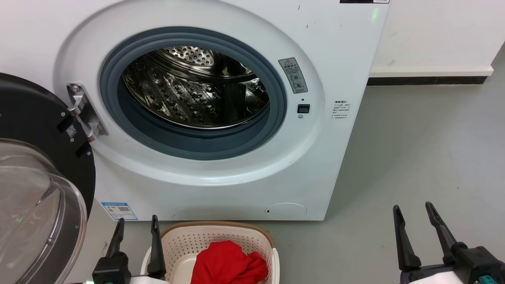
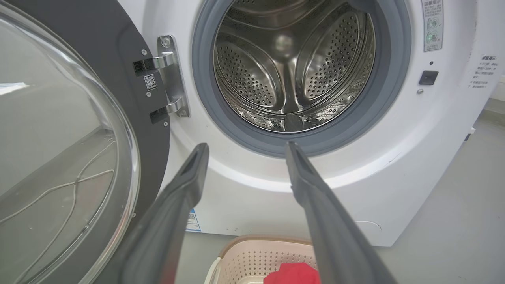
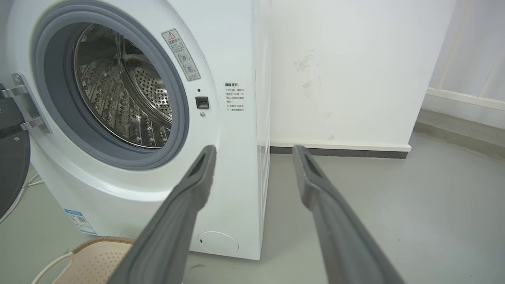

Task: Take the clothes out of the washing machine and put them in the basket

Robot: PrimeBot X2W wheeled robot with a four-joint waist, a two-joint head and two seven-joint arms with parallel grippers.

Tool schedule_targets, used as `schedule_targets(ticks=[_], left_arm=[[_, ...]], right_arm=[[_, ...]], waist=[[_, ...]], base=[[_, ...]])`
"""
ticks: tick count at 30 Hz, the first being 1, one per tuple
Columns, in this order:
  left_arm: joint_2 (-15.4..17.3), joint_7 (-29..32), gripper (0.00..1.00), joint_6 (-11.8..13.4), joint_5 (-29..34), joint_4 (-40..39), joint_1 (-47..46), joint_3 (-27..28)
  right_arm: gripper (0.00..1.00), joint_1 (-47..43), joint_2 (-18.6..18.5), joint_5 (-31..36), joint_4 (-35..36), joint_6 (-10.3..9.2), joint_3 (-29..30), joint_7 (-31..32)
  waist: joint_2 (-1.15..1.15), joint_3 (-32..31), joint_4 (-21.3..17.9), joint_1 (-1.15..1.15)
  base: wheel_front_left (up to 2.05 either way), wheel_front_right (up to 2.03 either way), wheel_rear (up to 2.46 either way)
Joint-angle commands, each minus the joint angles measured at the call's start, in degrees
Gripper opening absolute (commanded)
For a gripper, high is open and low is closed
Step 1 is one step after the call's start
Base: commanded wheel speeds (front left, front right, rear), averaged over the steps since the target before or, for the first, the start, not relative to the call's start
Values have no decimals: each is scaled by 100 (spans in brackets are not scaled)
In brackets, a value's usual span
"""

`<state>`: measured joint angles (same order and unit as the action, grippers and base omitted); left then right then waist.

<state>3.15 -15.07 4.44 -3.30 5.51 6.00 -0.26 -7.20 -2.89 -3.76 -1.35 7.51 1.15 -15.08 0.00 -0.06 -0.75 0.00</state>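
The white washing machine (image 1: 221, 173) stands in front of me, its porthole open and the steel drum (image 1: 197, 90) showing no fabric inside. Its glass door (image 1: 35, 213) is swung out to the left. On the floor below the porthole sits the cream basket (image 1: 232, 230), with bright red clothes (image 1: 229, 264) bunched inside. My left gripper (image 1: 136, 223) is open, just left of the basket, holding nothing. My right gripper (image 1: 412, 209) is open over the bare floor at the lower right. The left wrist view looks into the drum (image 2: 292, 67), with the basket (image 2: 252, 256) and red clothes (image 2: 292, 274) below.
Grey floor (image 1: 414, 157) spreads to the right of the machine up to a white wall (image 1: 430, 35) with a dark skirting strip. The open door (image 2: 67, 157) takes up the room on the left. In the right wrist view the machine's corner (image 3: 256, 157) stands close ahead.
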Motion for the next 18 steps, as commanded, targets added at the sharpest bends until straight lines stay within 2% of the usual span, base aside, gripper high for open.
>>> schedule_targets(ticks=[1,16,17,18], left_arm=[[-14,-14,100,-27,11,-29,81,9],[-30,-15,100,8,56,-17,132,13],[-16,0,0,-7,20,-18,82,11],[-18,2,0,-11,13,20,81,15]], right_arm=[[100,-92,4,-10,29,-4,-8,-13],[100,-120,4,12,45,-4,-8,-13],[0,-55,0,-4,27,0,-7,0],[0,-56,1,-9,-8,0,-11,3]], waist=[[0,-9,-1,0],[0,-38,-17,0],[0,-38,-17,0],[0,-38,-17,0]], base=[[0,0,0],[0,0,0],[0,0,0],[0,0,0]])
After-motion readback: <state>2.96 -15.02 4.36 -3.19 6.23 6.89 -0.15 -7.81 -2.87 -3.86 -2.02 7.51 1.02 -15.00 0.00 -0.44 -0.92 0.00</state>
